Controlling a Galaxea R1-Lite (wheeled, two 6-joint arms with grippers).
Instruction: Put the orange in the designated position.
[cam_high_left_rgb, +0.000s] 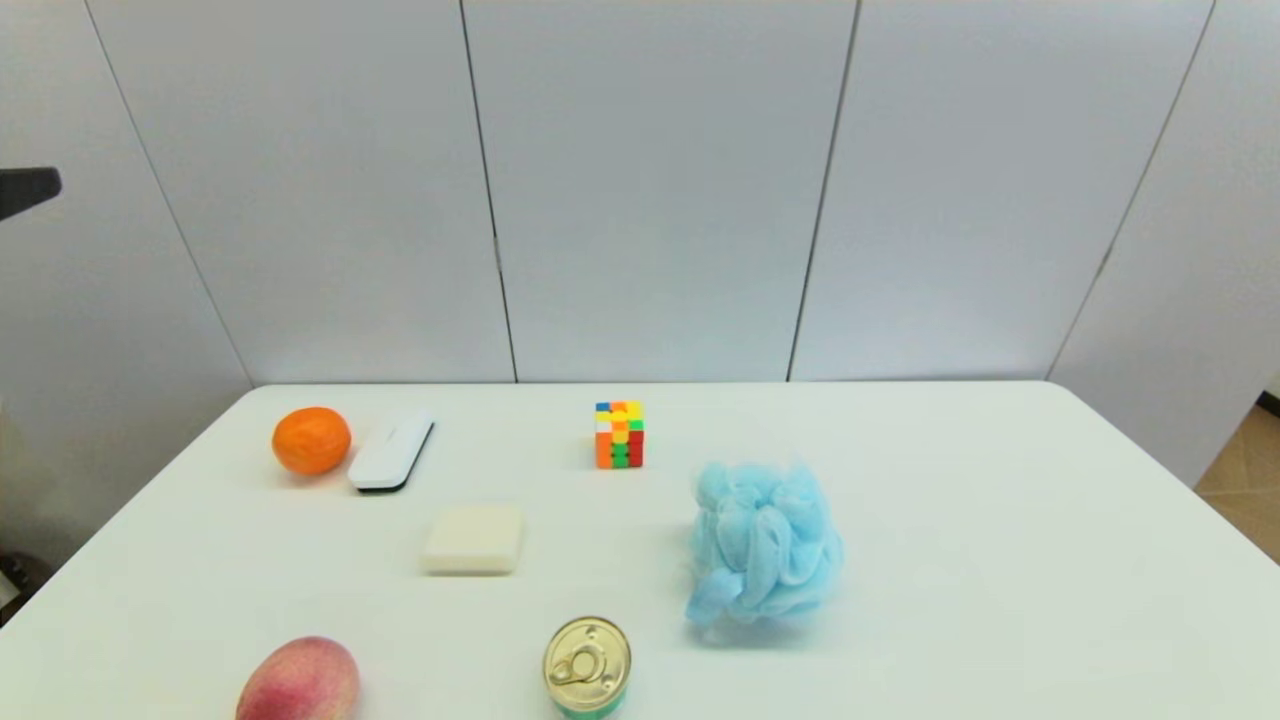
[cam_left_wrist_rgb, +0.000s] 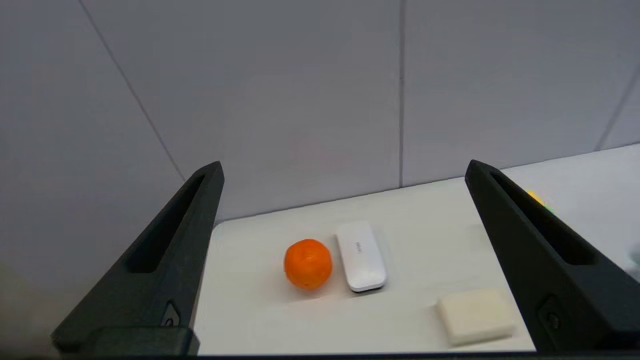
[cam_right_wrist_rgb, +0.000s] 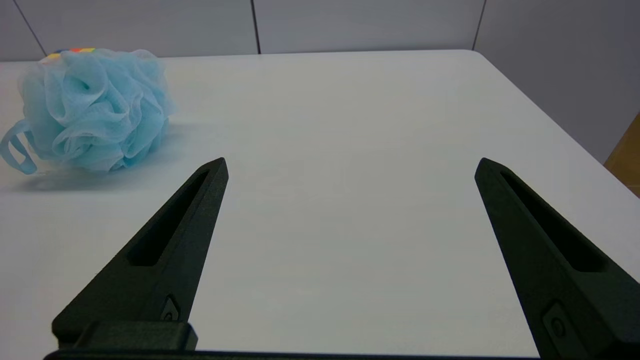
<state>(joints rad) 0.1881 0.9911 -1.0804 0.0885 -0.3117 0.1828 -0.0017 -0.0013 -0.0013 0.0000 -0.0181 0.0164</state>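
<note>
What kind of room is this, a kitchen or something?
Probably a test room, not a kitchen: a plain white table before bare grey wall panels, with unrelated items laid out apart, such as an orange, puzzle cube and bath sponge.

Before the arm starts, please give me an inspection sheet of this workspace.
Surface: white table, bare on the right side.
Job's things: orange at far left, close beside a white case; contact cannot be told.
Clutter: puzzle cube, soap bar, blue bath sponge, tin can, red fruit.
Grippers: left gripper open, facing the orange; right gripper open over bare table.
Cables: nothing seen.
Surroundings: grey wall panels.
</note>
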